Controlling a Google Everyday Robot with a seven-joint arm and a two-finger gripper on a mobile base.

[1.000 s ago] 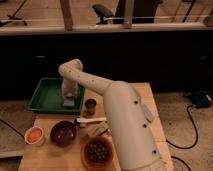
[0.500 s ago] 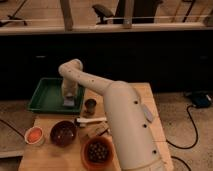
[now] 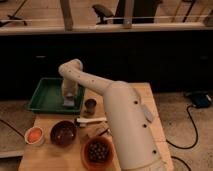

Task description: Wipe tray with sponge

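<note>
The green tray (image 3: pixel 47 95) lies at the back left of the wooden table. My white arm reaches over it from the right. The gripper (image 3: pixel 69 98) points down into the tray's right part. A small pale grey-blue sponge (image 3: pixel 68 102) sits right under the gripper on the tray floor, and the gripper looks closed around it.
A small dark metal cup (image 3: pixel 90 104) stands just right of the tray. In front are a brown bowl (image 3: pixel 63 132), a brown bowl of dark pieces (image 3: pixel 98 151), a small white bowl with orange contents (image 3: pixel 34 135) and a white utensil (image 3: pixel 91 120). The table's left edge is near the tray.
</note>
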